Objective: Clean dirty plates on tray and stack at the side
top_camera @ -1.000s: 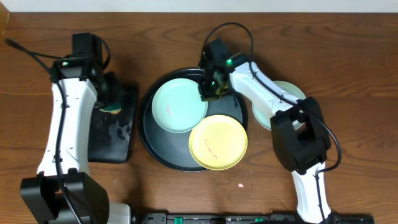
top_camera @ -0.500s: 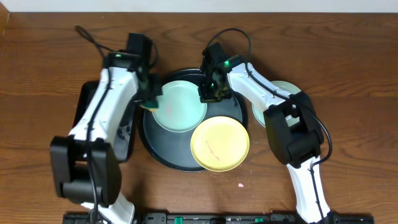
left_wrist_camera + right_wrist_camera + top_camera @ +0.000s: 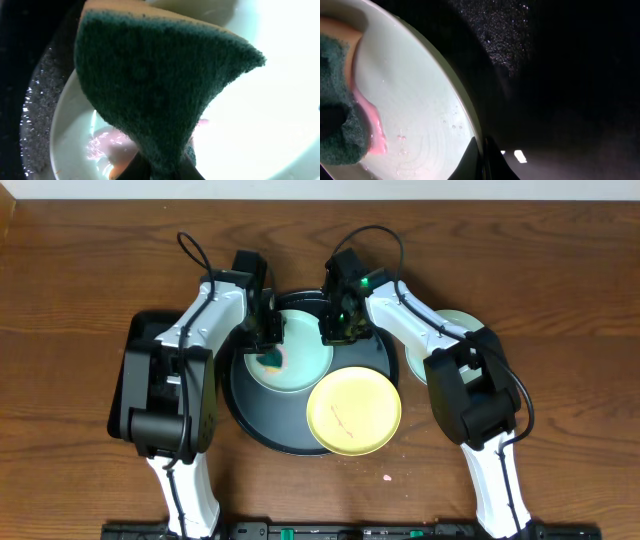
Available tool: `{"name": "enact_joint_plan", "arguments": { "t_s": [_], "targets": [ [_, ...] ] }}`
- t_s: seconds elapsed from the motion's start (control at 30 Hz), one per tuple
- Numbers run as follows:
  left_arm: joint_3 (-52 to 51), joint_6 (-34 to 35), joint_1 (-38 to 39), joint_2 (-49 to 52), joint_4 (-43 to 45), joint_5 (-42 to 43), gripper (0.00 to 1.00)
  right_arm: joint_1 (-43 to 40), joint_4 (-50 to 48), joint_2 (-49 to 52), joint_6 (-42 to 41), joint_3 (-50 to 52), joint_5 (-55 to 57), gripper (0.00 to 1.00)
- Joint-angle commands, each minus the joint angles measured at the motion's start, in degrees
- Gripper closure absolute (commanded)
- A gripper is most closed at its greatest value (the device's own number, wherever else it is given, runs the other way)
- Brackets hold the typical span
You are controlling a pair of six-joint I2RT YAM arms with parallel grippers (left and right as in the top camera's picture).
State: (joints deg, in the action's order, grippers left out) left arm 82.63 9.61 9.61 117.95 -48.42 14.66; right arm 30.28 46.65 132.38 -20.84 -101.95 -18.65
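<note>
Overhead, sponge [image 3: 270,361] has moved onto mint plate [image 3: 306,358].

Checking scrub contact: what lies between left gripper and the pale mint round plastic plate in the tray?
A dark green scouring sponge, clamped in the left gripper, over the plate; clearest in left wrist view.

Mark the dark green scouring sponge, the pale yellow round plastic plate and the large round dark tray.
dark green scouring sponge [image 3: 160,85]: left wrist view, middle of its green face.
pale yellow round plastic plate [image 3: 352,412]: overhead view, its centre.
large round dark tray [image 3: 262,420]: overhead view, bare floor, lower left.
</note>
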Motion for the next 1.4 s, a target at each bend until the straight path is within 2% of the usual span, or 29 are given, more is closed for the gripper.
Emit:
{"name": "enact_joint_plan", "arguments": {
  "t_s": [0.0, 0.17, 0.3, 0.4, 0.43, 0.47, 0.63, 0.7, 0.83, 0.97, 1.03, 1.2, 1.37],
  "targets": [
    [-0.94, -2.99, 0.5, 4.11, -2.54, 7.85, 0.92, -0.87, 0.28, 1.81, -0.76, -0.26, 2.12, 0.99],
    [-0.9, -15.32, 0.85, 4.09, -3.02, 23.45, 0.93, -0.9, 0.28, 1.81, -0.76, -0.26, 2.12, 0.99],
    [0.39, -15.3, 0.0, 3.96, -1.51, 23.82, 0.92, -0.87, 0.28, 1.81, -0.74, -0.26, 2.12, 0.99],
    [2.23, -7.15, -1.55, 3.98, -0.48, 14.29, 0.93, -0.87, 0.28, 1.81, -0.74, -0.26, 2.12, 0.99],
    [2.97, -3.61, -2.12, 3.98, -0.48, 9.53, 0.92, -0.9, 0.28, 1.81, -0.74, -0.26, 2.12, 0.99],
    [4.44, 1.38, -3.06, 3.96, -0.94, 0.87, 0.93, -0.87, 0.28, 1.81, -0.74, -0.26, 2.12, 0.99],
    [7.93, 10.47, -4.13, 3.32, -4.33, -20.2, 0.93, -0.87, 0.24, 1.81, -0.74, -0.26, 2.12, 0.99],
    [8.33, 10.84, -4.02, 2.97, -5.35, -22.08, 0.93, -0.87, 0.24, 1.81, -0.74, -0.26, 2.14, 0.99],
    [8.22, 10.14, -2.99, 2.84, -9.44, -15.41, 0.92, -0.87, 0.26, 1.81, -0.76, -0.26, 2.12, 0.99],
    [7.76, 2.29, -0.57, 2.84, -14.36, -2.8, 0.92, -0.87, 0.28, 1.81, -0.76, -0.26, 2.14, 0.99],
    [7.72, -1.46, 0.81, 2.84, -16.33, 0.85, 0.93, -0.87, 0.28, 1.81, -0.76, -0.26, 2.12, 0.99],
    [7.72, -4.96, 3.89, 2.84, -15.52, 2.45, 0.93, -0.87, 0.26, 1.81, -0.76, -0.26, 2.12, 0.99],
    [7.72, -4.55, 3.91, 2.84, -6.08, 1.01, 0.92, -0.87, 0.28, 1.81, -0.74, -0.26, 2.12, 0.99]
  ]
}}
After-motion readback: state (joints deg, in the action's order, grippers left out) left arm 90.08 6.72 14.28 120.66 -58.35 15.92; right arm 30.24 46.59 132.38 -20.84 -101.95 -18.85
